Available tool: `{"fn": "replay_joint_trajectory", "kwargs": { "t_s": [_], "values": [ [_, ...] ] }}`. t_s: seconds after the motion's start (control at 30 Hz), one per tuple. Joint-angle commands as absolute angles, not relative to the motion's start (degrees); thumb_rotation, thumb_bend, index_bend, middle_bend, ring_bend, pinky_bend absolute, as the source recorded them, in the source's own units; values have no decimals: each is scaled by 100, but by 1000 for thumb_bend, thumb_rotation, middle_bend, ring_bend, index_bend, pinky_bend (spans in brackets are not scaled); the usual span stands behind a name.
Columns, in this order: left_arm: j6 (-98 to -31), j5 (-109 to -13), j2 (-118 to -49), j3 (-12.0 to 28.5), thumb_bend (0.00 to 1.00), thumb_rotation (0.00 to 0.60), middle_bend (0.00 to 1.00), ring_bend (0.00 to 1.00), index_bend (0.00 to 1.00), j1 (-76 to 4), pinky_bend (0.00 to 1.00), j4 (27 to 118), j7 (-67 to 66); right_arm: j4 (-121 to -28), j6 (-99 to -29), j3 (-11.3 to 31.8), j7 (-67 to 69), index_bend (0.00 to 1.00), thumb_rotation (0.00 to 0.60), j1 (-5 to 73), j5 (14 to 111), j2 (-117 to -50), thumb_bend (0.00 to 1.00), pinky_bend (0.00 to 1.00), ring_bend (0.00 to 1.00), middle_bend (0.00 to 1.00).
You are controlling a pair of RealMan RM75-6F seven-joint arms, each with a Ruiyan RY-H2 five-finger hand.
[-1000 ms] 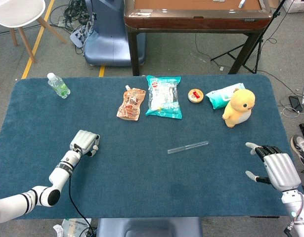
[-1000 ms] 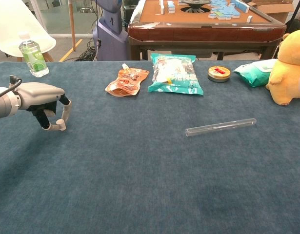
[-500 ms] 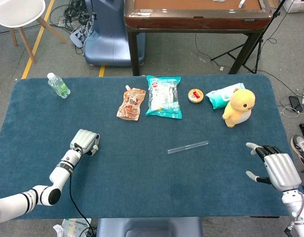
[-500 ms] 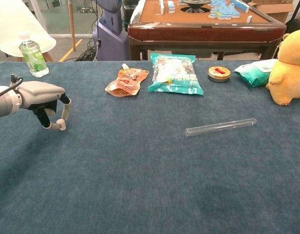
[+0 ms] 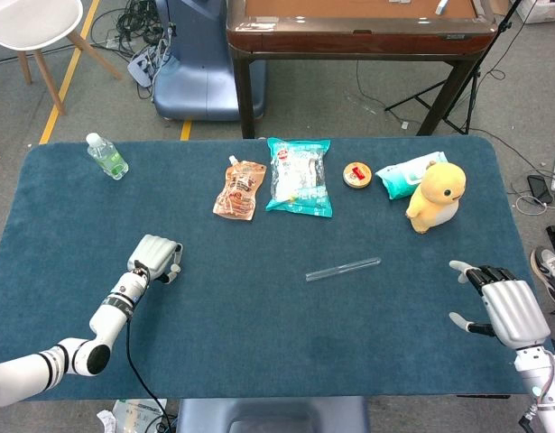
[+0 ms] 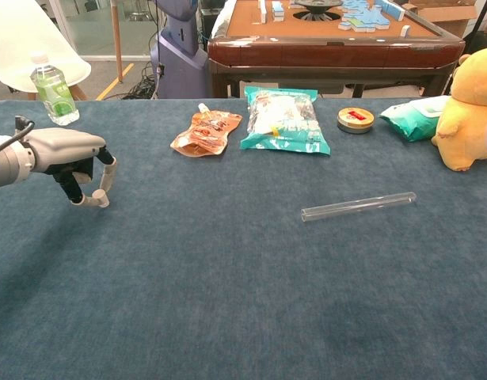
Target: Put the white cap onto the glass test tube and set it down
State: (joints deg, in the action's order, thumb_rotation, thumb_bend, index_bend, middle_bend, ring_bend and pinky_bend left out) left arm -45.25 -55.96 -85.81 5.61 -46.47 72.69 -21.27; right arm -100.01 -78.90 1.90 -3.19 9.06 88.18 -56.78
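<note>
The glass test tube [image 5: 343,269] [image 6: 358,207] lies on its side on the blue cloth, right of the middle, with nothing touching it. My left hand [image 5: 155,258] [image 6: 69,156] hovers far to the tube's left with its fingers curled downward. It pinches a small white cap [image 6: 97,199] at its fingertips, just above the cloth. My right hand [image 5: 500,305] shows only in the head view, near the table's front right corner, fingers spread and holding nothing.
Along the back stand a green-tinted bottle [image 5: 106,155], an orange pouch [image 5: 240,190], a teal snack bag [image 5: 300,177], a small round tin [image 5: 356,174], a wipes pack [image 5: 405,173] and a yellow plush duck [image 5: 437,196]. The blue table cloth [image 5: 259,334] ends at the front edge.
My left hand has hardly moved, with the cap still pinched. The test tube and right hand have not moved.
</note>
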Motion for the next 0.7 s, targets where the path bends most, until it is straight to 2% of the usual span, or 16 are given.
{"fn": "replay_joint_trajectory", "kwargs": {
  "t_s": [0.03, 0.23, 0.43, 0.6, 0.7],
  "values": [
    [-4587, -5714, -8388, 671, 300, 600, 1000, 1000, 552, -4572, 1000, 7539, -1819, -10114, -7702, 213, -484, 227, 600, 1003, 8729, -5643, 143, 327, 314, 409],
    [-4719, -6043, -7901, 786, 322, 600, 1000, 1000, 549, -4418, 1000, 8264, -1277, -10347, -7065, 295, -788, 245, 600, 1406, 8590, -5629, 194, 337, 330, 428],
    [-4866, -6315, -7558, 757, 323, 600, 1000, 1000, 545, -4322, 1000, 8857, -1171, -10421, -6274, 477, -919, 326, 600, 2004, 8439, -5742, 240, 430, 481, 538],
    [-4992, -6412, -7361, 708, 323, 600, 1000, 1000, 542, -4271, 1000, 9296, -1281, -10197, -5534, 686, -989, 442, 600, 2612, 8165, -6040, 241, 669, 695, 720],
    [-5053, -6431, -7287, 689, 323, 600, 1000, 1000, 540, -4252, 1000, 9458, -1351, -10029, -5212, 775, -1062, 461, 600, 2901, 8003, -6262, 243, 790, 802, 814]
  ]
}}
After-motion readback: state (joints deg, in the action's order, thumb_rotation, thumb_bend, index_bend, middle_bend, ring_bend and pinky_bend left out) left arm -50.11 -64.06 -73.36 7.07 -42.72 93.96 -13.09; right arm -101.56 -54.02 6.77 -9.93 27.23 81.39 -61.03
